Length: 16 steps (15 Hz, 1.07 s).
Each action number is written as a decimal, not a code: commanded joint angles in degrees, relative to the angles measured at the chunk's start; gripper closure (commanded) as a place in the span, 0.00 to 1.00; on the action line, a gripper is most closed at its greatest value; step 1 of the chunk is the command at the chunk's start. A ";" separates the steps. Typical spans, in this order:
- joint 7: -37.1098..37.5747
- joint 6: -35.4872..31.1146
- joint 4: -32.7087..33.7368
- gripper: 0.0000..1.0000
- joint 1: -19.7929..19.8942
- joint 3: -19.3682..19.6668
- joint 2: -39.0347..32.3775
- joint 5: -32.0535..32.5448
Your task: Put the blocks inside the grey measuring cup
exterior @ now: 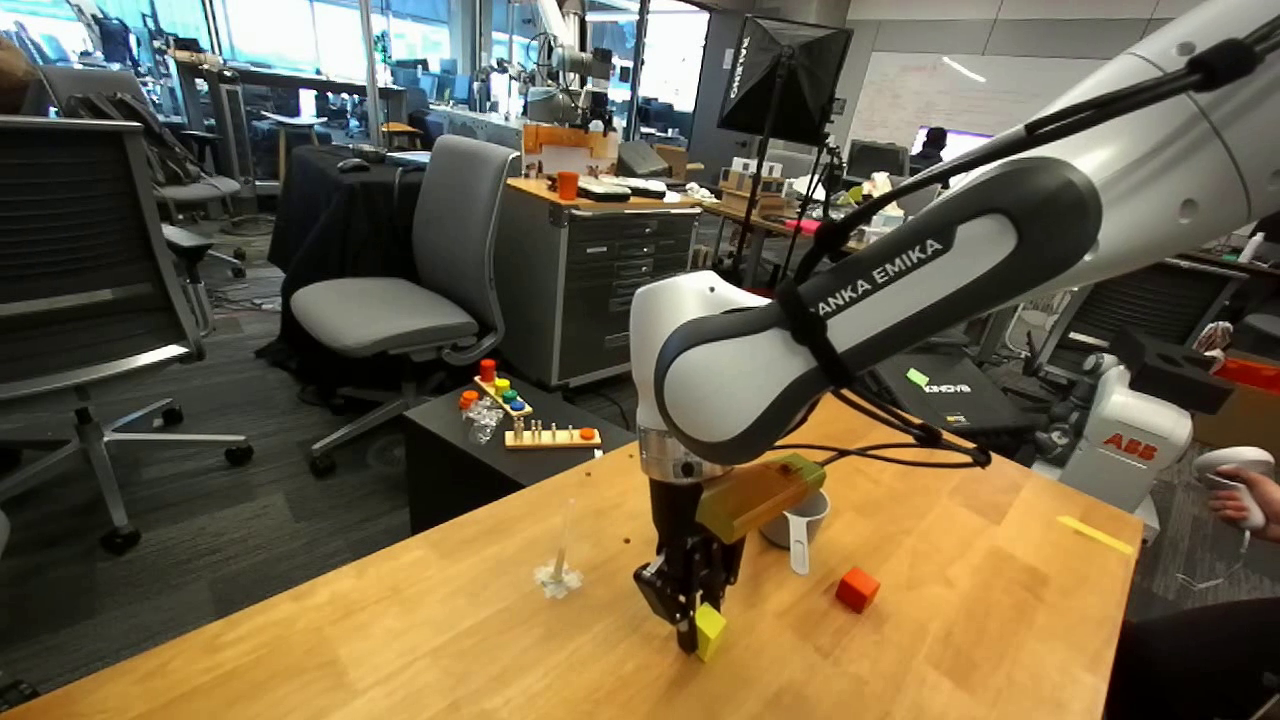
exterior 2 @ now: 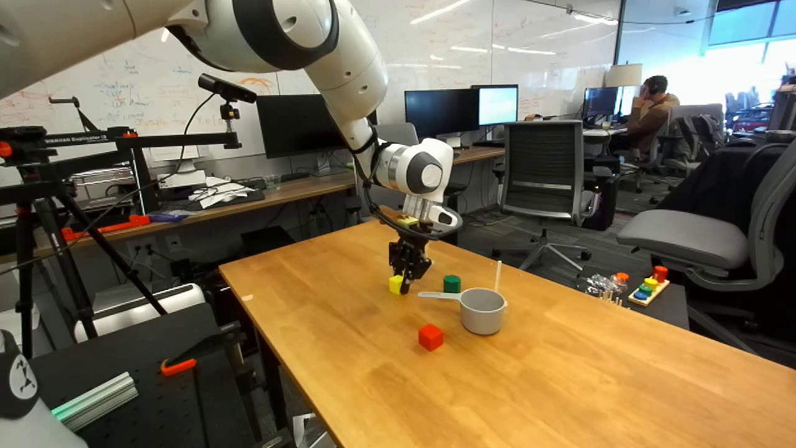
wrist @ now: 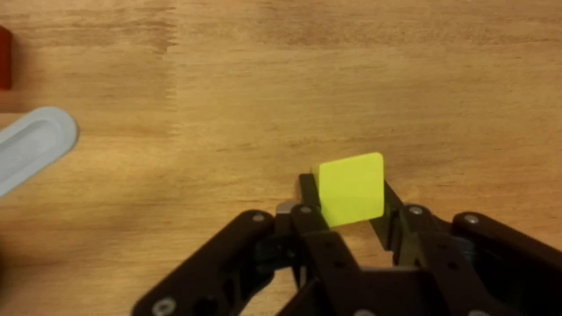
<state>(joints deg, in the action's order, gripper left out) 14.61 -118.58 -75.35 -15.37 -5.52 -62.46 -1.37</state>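
The gripper (wrist: pixel 350 196) pinches the yellow block (wrist: pixel 352 188) — handle (wrist: pixel 37 138) to its left in the wrist view, grey cup (exterior 2: pixel 482 320) beyond that.

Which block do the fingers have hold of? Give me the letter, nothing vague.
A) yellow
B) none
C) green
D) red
A: in the wrist view the yellow block sits squeezed between the fingers, one against either side.
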 commanded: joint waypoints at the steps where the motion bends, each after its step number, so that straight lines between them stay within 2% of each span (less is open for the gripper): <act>1: 0.94 -0.40 -1.08 0.92 0.58 0.06 1.09 -1.70; 11: 0.04 0.57 -0.86 0.92 -0.55 1.49 6.77 1.56; 16: -0.06 0.76 -2.08 0.92 0.92 3.97 9.62 3.55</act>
<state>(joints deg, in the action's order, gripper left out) 14.81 -118.53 -75.32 -14.90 -3.36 -55.46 0.85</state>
